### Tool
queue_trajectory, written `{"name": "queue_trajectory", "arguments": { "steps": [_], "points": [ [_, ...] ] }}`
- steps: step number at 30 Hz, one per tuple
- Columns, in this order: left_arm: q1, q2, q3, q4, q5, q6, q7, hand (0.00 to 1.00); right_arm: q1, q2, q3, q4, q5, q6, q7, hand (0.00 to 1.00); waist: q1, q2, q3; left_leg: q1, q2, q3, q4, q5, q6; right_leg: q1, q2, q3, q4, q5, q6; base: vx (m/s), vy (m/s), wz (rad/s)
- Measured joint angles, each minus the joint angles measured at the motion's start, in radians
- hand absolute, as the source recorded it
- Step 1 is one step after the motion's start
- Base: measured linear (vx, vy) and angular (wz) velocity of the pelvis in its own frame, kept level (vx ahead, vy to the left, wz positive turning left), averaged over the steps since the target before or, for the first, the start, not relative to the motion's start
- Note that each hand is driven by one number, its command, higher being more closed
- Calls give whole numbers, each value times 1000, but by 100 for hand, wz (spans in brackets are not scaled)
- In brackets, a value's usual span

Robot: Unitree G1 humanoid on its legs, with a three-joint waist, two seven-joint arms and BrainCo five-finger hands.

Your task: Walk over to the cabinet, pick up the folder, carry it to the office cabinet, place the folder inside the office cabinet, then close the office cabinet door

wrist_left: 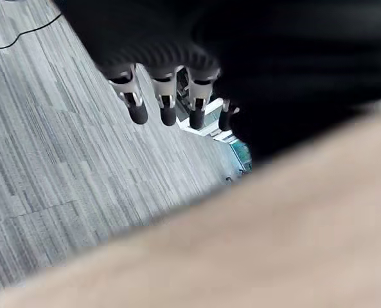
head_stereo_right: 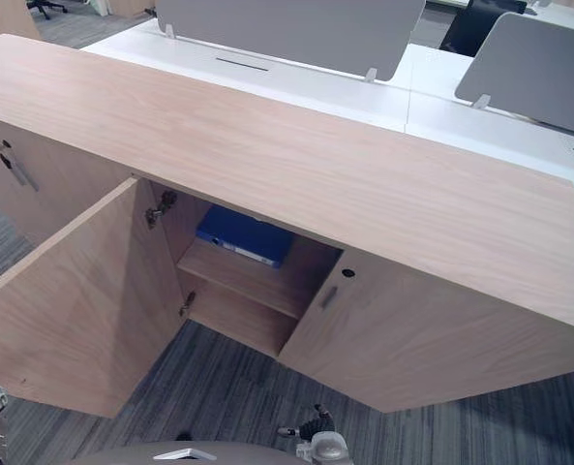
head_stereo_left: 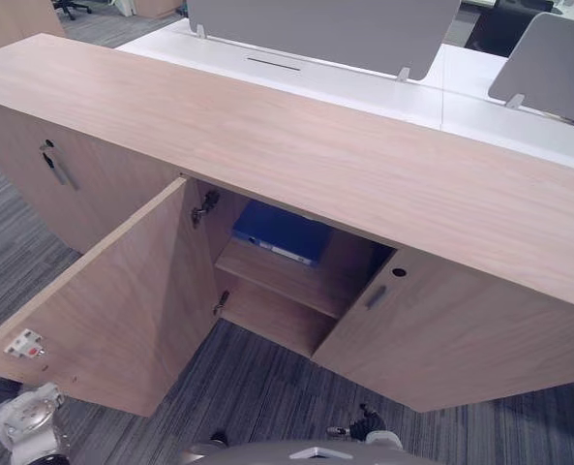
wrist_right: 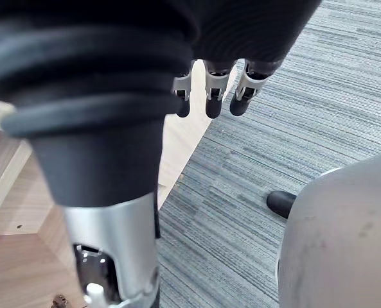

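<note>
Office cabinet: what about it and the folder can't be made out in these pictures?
1. Blue folder, left eye view: the cabinet top hides its rear part, so how deep it sits is unclear.
2. Space under the shelf: the shelf hides its upper rear part.
3. Left wrist view: a blurred wooden surface near the lens hides what lies beyond the left hand.
4. Right wrist view: the right hand's thumb hides part of the cabinet.

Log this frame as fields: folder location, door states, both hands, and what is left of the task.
folder: blue folder lying on the upper shelf inside the office cabinet
doors: left door swung wide open; right door closed
hands: left hand and right hand both have relaxed fingers and hold nothing
task left: the open door is not yet closed
</note>
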State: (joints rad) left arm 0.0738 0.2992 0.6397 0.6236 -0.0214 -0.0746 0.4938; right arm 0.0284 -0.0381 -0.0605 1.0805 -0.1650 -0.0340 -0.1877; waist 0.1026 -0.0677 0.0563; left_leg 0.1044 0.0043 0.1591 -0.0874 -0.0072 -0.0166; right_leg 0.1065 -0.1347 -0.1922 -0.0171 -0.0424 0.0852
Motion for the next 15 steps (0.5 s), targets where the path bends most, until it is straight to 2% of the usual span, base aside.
{"name": "queue_trajectory", "arguments": {
  "steps": [7, 10, 13, 15],
  "points": [
    [29, -27, -40, -25, -17, -13, -19, 0, -3, 0, -1, -1, 0, 2, 0, 0, -5, -1, -1, 3, 0, 0, 0, 1, 1, 2, 0, 0, 1, 3, -4, -26, -16, 0],
    [39, -46, -73, -27, -32, -17, -22, 0, -2, 0, -1, -1, 0, 16, 0, 0, -15, -2, -2, 3, -1, 0, 0, 3, 4, 0, -2, 1, 2, 4, -5, -49, -18, 0],
    [70, -90, -108, -57, -65, -30, -31, 0, 0, 0, -1, -1, 0, 18, 0, 0, -19, -2, -2, 3, -3, 1, 0, 4, 5, -1, -3, 4, 2, 4, -5, -30, -12, -1],
    [101, -115, -147, -67, -89, -60, -53, 0, 0, 1, -1, -1, -1, 19, 0, 0, -17, 0, -2, 4, -3, 2, 0, 6, 6, -2, -3, 4, 2, 4, -5, 0, 0, 0]
  ]
}}
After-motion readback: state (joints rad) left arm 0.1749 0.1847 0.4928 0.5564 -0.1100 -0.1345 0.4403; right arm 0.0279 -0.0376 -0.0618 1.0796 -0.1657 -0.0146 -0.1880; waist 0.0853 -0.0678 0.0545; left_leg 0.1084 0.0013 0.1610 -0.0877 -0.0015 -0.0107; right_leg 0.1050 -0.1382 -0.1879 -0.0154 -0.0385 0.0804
